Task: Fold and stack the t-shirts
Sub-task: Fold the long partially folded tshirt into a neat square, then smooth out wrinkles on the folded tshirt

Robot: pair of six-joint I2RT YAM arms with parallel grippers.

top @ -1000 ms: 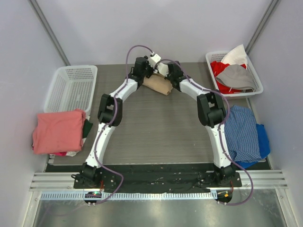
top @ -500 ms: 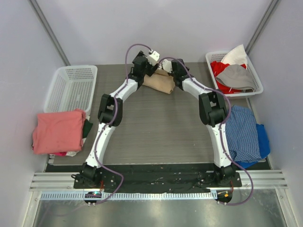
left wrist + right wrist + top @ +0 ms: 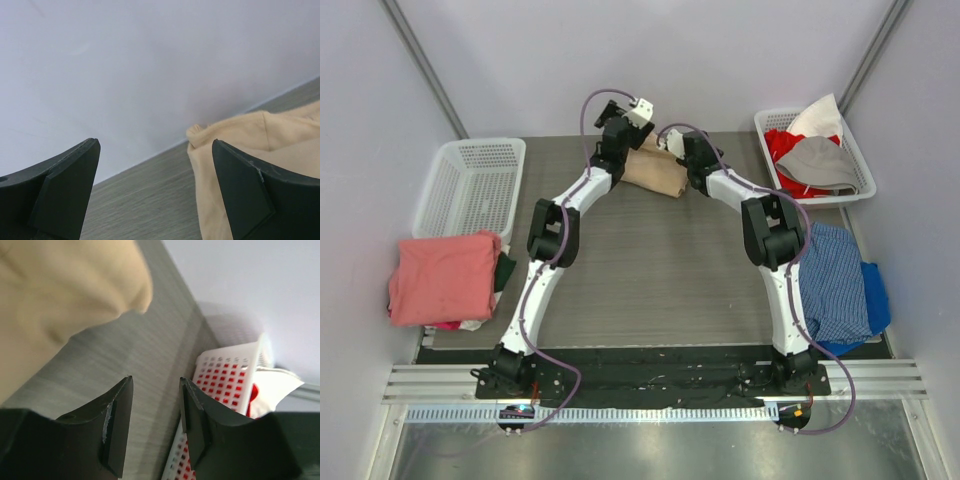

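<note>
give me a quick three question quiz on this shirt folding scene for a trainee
1. True or false: the left gripper grips the tan t-shirt.
2. Where does the salmon-pink t-shirt lie? A on the tan t-shirt; B by the left basket; C in the left gripper.
3. Fill in: the right gripper has its jaws ____.
Key: 1 false; 2 B; 3 open.
</note>
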